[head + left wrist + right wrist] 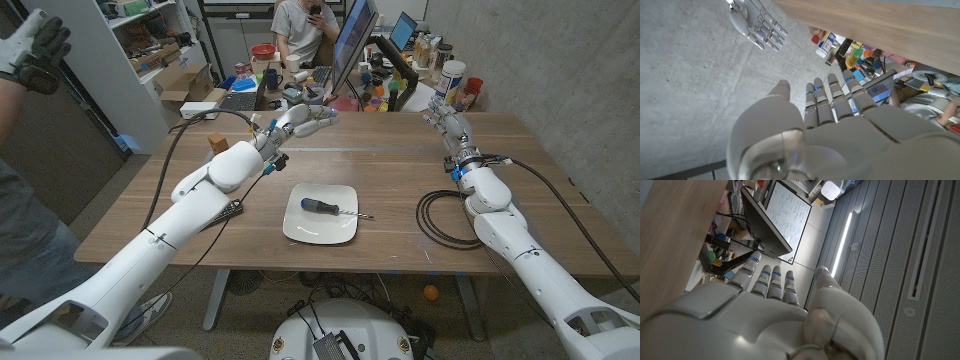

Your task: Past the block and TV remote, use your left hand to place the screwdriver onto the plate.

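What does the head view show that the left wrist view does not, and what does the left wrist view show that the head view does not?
Head view alone: the screwdriver lying on the white plate, the wooden block, and a coiled black cable beside the right arm. Left wrist view alone: the palm of the left hand seen close, fingers straight and apart, holding nothing. Both share: the left hand, the right hand, the wooden table, and the cluttered desk behind it.

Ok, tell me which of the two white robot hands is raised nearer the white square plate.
The left hand, held open above the table behind the white square plate carrying the blue-handled screwdriver. The right hand is open too, at the table's far right corner.
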Motion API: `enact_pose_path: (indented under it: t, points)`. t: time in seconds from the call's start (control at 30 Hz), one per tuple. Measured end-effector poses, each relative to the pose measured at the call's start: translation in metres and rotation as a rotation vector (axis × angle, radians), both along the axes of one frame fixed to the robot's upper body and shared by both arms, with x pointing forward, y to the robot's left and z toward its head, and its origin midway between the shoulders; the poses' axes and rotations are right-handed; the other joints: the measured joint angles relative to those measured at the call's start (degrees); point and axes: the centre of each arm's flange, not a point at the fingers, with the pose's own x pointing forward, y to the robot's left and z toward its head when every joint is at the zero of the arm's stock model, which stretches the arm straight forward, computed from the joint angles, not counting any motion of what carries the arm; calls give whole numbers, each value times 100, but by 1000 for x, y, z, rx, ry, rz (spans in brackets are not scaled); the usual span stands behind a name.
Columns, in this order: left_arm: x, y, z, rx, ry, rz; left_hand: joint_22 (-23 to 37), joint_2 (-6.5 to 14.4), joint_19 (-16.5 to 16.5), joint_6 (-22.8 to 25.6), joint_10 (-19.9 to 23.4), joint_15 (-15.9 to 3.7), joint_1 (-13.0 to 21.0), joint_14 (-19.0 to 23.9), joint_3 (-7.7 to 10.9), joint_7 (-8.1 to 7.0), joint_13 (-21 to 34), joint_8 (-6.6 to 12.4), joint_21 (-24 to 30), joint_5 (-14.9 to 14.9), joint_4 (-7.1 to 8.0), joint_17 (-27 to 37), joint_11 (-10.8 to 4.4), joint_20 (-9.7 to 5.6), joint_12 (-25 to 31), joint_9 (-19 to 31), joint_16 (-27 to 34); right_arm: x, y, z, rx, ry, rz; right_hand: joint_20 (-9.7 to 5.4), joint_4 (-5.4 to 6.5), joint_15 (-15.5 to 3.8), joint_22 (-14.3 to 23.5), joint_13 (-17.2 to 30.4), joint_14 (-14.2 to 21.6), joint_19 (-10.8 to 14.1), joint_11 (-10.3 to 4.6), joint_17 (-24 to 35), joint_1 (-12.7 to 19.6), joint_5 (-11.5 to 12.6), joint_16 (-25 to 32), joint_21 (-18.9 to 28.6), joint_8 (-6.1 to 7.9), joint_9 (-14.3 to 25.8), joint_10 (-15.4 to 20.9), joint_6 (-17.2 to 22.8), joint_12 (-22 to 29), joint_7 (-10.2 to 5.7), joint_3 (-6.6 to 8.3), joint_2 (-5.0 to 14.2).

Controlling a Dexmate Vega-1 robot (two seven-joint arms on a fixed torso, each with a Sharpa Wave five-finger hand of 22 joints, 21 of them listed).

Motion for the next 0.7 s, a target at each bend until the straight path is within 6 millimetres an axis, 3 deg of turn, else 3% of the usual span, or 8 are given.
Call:
enact_pose_path:
  t: [0.23, 0.3, 0.37, 0.4, 0.47, 0.53, 0.57, 0.7]
  points:
    - [8, 22, 10, -201, -23, -49, 0, -8, -143, -15, -66, 30, -204, -91, -24, -15, 15, 0, 0, 0, 134, 0, 5, 62, 0, 0, 0, -9, -6, 22, -28, -89, -8, 0, 0, 0, 0, 0, 0, 0, 0, 0, 0, 0, 0, 0, 0, 0, 0, 0, 0, 0, 0, 0]
    - [18, 32, 7, -217, -8, -24, -2, -47, -198, -42, -107, 38, -290, -122, -49, -42, 15, 0, 0, 0, 174, 0, 7, 31, 0, 0, 0, -11, -6, 23, -35, -104, -26, 0, -17, 0, 0, 0, 0, 0, 0, -6, -1, 0, 0, 0, 0, 0, 0, 0, 0, 0, -17, -1]
    - [16, 37, 12, -266, -35, -70, -13, -109, -275, -73, -154, 28, -380, -191, -89, -73, 15, 0, -21, 0, 214, 0, 6, 50, 0, -7, -26, -21, -1, 35, -45, -152, -37, 0, -24, 0, 0, 0, 0, 0, 0, -16, -1, 0, 0, 0, 0, 0, 0, -1, 0, 0, -24, -2]
    - [9, 39, 18, -304, -74, -131, -17, -128, -288, -85, -186, 17, -429, -222, -107, -85, 15, 0, -29, 0, 232, -1, 18, 37, 0, -11, -30, -23, 1, 36, -46, -157, -34, 0, -24, 0, 0, 0, 0, 0, 0, -16, -17, 0, 0, 0, 0, 0, 0, -1, 0, 0, -24, -17]
    - [14, 52, 19, -345, -92, -151, -17, -160, -362, -93, -208, 29, -508, -262, -127, -93, 15, 0, -45, 0, 252, -1, 5, 35, 0, -16, -33, -31, 5, 38, -53, -190, -64, 0, -24, 0, 0, 0, 0, 0, 0, -16, -24, 0, 0, 0, 0, 0, -1, 21, 0, -21, -24, -24]
    - [7, 51, 23, -357, -119, -189, -17, -172, -401, -118, -244, 19, -566, -284, -162, -117, 15, 0, -51, 0, 287, -1, 4, 42, 0, -16, -33, -36, 10, 40, -55, -202, -53, 0, -24, 0, 0, 0, -1, 0, 0, -16, -24, 0, 0, 0, 0, 0, 0, 30, 0, -31, -24, -24]
    - [13, 65, 20, -389, -124, -192, -17, -198, -438, -125, -269, 15, -591, -331, -175, -124, 15, 0, -51, 0, 300, -1, 5, 47, 0, -16, -33, -42, 13, 42, -56, -227, -86, 0, -24, 0, 0, 0, -1, 0, 0, -16, -24, 0, 0, 0, 0, 0, -1, 30, 0, -31, -24, -24]
    - [8, 71, 23, -413, -154, -241, -17, -202, -471, -125, -269, 14, -659, -347, -198, -124, 15, 0, -51, 0, 323, -1, 5, 60, 0, -15, -33, -51, 22, 44, -56, -252, -83, 0, -24, 4, 0, 0, -5, 0, 0, -16, -24, 0, -39, 0, 0, 0, -1, 30, 0, -31, -24, -24]
